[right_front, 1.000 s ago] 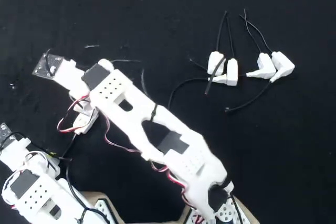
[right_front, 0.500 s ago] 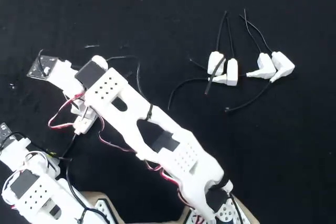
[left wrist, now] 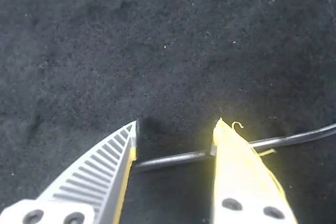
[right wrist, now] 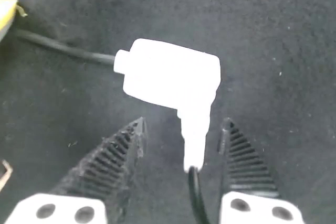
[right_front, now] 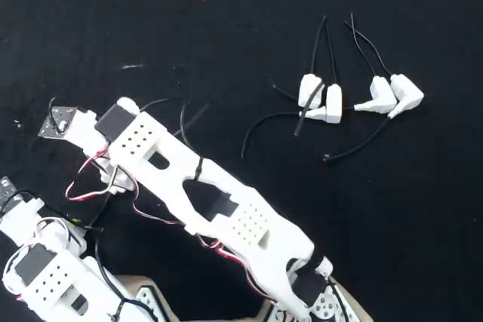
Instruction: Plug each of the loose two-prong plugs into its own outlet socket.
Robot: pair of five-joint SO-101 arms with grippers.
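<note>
In the right wrist view a white L-shaped plug piece [right wrist: 170,80] lies on the black cloth, with a black cable leaving its nub and another leaving its stem. My right gripper [right wrist: 184,124] is open and straddles the stem without closing on it. The nub's cable runs off to a yellow fingertip [right wrist: 7,10] of the other gripper. My left gripper [left wrist: 177,124] is open low over the cloth, and a black cable [left wrist: 168,160] crosses between its fingers. From above, the right arm [right_front: 189,186] stretches from the front toward the left side and covers this spot.
At the back right lie two close pairs of white plug pieces [right_front: 321,99] [right_front: 394,94], with thin black cables [right_front: 264,122] trailing around them. The left arm [right_front: 38,269] sits at the front left corner. Black cloth [right_front: 423,209] covers the table.
The right arm has swung left and toward the front, carrying its wrist end that way. The left arm and the pieces at the back right have stayed put.
</note>
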